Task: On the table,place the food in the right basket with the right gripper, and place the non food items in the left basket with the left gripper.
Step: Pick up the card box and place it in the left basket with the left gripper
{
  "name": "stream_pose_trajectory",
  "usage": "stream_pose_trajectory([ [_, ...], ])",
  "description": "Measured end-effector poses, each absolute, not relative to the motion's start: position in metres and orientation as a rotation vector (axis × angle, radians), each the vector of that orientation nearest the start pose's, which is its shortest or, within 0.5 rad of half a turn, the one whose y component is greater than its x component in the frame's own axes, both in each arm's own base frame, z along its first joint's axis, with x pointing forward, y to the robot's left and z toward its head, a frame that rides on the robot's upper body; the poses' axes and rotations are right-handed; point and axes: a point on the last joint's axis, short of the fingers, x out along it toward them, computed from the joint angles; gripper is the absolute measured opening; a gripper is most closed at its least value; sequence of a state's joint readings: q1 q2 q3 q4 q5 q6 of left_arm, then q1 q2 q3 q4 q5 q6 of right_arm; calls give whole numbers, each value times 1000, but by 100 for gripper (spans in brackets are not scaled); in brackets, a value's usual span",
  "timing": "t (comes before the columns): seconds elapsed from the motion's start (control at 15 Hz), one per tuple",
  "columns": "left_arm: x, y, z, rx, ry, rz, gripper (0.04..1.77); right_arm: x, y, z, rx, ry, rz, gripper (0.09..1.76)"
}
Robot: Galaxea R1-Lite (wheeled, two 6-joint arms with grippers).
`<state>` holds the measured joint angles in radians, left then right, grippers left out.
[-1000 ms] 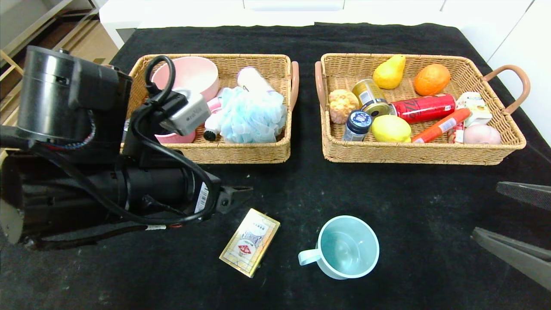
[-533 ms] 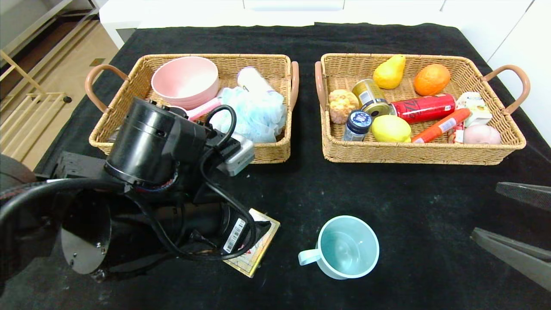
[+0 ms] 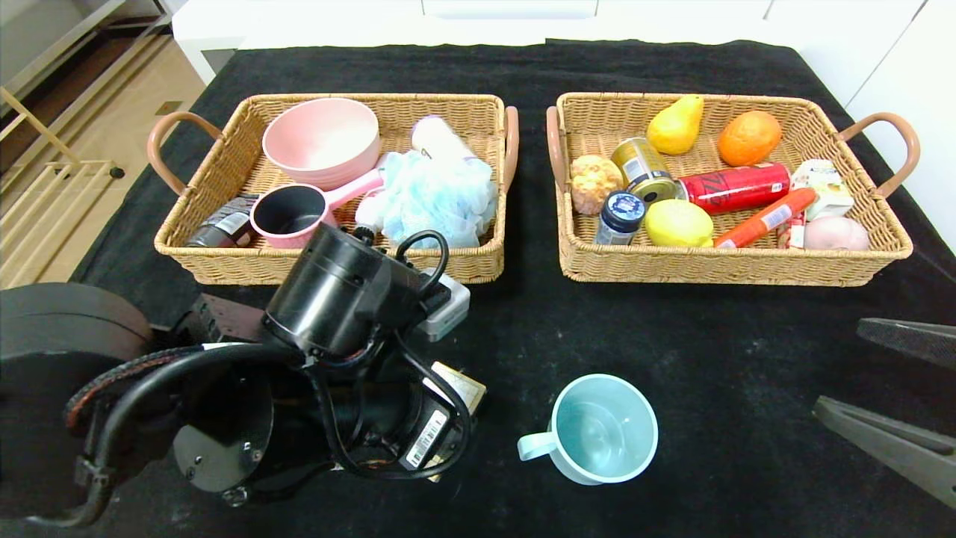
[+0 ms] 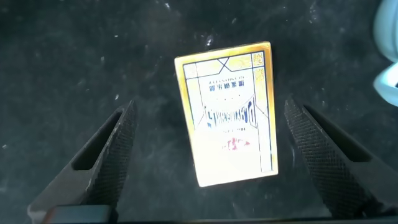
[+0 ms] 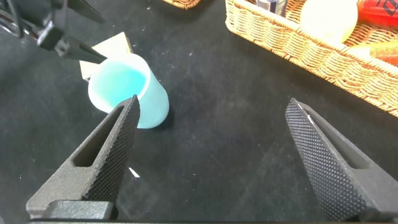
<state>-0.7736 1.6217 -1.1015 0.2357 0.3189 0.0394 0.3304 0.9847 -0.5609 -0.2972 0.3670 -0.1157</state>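
While the left gripper [image 4: 205,155] hovers over the flat beige box [image 4: 231,112] at the table's [image 3: 672,329] seven o'clock, fingers [image 4: 102,158] wide apart, it should descend squarely and pinch the long edges. Right gripper [image 5: 214,155] idles at four o'clock, fingers apart.

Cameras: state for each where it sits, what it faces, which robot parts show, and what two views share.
Head view: on the robot's head, facing down at the table with the left basket and right basket; the left arm covers most of the box, right gripper at the edge.
Left wrist view: above the box, open left gripper straddling it.
Right wrist view: low over the table, open right gripper fingers in front, facing the mug.
Shared: box and mug appear in all views.
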Motion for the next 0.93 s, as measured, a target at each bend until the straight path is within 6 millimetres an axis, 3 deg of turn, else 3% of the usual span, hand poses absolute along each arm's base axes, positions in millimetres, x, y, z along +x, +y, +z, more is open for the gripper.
stream_pose_trajectory([
  [0.93,215,-199,193,473,688,-421,171,118,49,231,-111,108,705,171],
])
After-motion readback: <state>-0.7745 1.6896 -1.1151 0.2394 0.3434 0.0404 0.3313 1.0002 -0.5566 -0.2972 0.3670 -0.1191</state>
